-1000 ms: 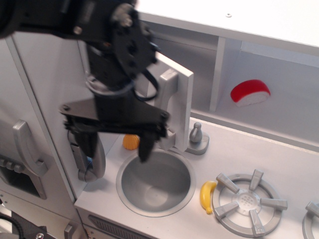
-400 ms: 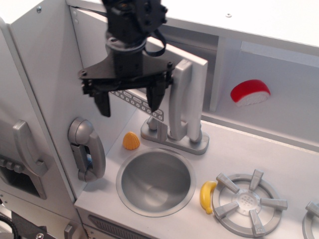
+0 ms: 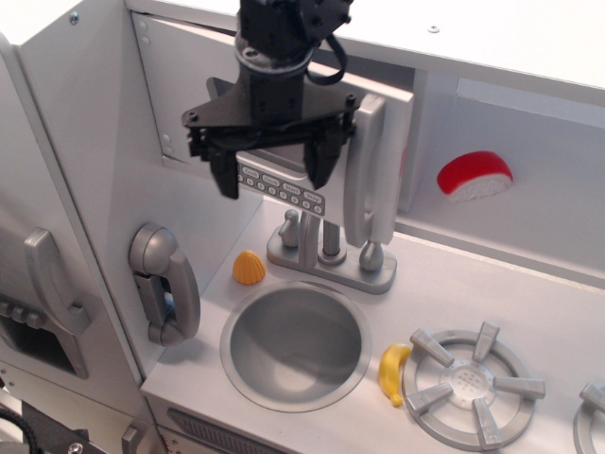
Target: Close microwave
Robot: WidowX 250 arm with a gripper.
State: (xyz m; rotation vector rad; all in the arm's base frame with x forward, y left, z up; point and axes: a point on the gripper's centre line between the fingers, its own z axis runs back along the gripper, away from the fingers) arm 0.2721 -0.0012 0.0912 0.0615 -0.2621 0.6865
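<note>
The microwave is the white box compartment at the top back of the toy kitchen. Its white door stands almost shut, with only a narrow gap at its right edge. The grey button strip and tall grey handle show on the door's front. My black gripper hangs open right in front of the door, its two fingers pointing down, one finger left of the button strip and one over it. It holds nothing. The door's dark window is hidden behind the gripper.
A grey tap stands behind the round sink. An orange piece lies left of the tap, a yellow banana beside the stove burner. A red-and-white piece sits in the shelf. A grey phone handset hangs on the left wall.
The gripper rose from above the sink and moved right and back. The microwave door swung from wide open to nearly shut against the compartment.
</note>
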